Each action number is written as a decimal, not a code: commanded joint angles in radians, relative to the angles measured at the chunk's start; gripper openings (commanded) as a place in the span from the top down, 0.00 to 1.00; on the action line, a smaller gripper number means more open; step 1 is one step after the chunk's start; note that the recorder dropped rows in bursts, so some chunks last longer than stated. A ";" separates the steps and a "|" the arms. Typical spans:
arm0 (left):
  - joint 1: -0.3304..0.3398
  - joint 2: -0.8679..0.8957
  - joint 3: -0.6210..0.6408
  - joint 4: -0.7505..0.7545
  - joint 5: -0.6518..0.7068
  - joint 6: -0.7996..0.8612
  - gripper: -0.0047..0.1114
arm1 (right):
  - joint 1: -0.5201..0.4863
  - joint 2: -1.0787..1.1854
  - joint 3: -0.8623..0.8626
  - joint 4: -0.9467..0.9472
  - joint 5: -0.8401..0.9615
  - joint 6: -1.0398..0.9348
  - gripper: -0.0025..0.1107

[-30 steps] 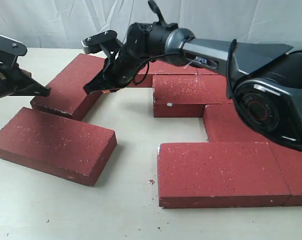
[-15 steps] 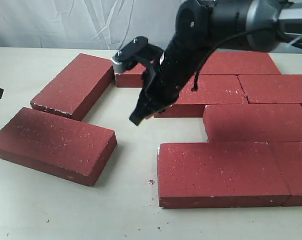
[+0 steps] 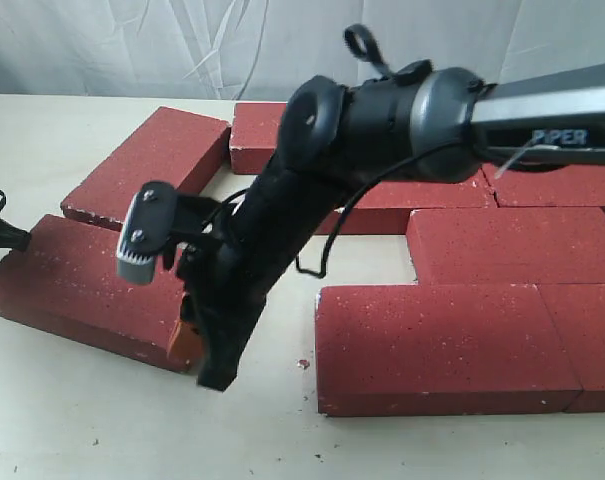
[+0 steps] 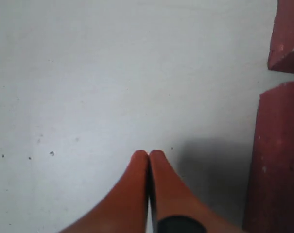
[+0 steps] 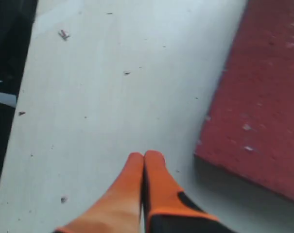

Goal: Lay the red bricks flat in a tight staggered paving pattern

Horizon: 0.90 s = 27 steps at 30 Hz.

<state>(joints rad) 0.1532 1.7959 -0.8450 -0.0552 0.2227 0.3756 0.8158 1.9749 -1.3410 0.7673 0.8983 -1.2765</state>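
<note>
Several red bricks lie flat on the table. One loose brick sits at the front left, and an angled one lies behind it. The others form staggered rows at the right, among them a front brick and one behind it. My right gripper reaches across to the loose brick's right end, fingers shut on nothing, tips over bare table beside a brick. My left gripper is shut and empty over bare table. Only part of its body shows at the left edge, by the loose brick.
A brick at the back joins the rear row. In the left wrist view two brick ends stand to one side of the fingers. A white curtain backs the table. The right arm's body hangs over the middle bricks.
My right arm has swung from the back bricks forward to the loose front-left brick's end. My left gripper has drawn back to the left edge.
</note>
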 commanded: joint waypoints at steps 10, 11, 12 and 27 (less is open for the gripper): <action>0.003 0.004 -0.027 -0.069 0.112 0.003 0.96 | 0.111 0.114 -0.065 -0.121 -0.053 0.104 0.98; 0.003 0.004 -0.029 -0.086 0.120 0.011 0.96 | 0.111 0.114 -0.065 -0.138 -0.068 0.124 0.98; 0.001 0.004 -0.034 -0.119 0.134 0.038 0.96 | 0.111 0.114 -0.065 -0.167 -0.091 0.149 0.98; -0.038 0.004 -0.042 -0.583 0.324 0.600 0.96 | 0.082 0.073 -0.074 -0.665 -0.031 0.558 0.98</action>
<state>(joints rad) 0.1200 1.7977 -0.8841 -0.5762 0.5118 0.9068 0.9240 2.0814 -1.4091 0.1840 0.8123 -0.7804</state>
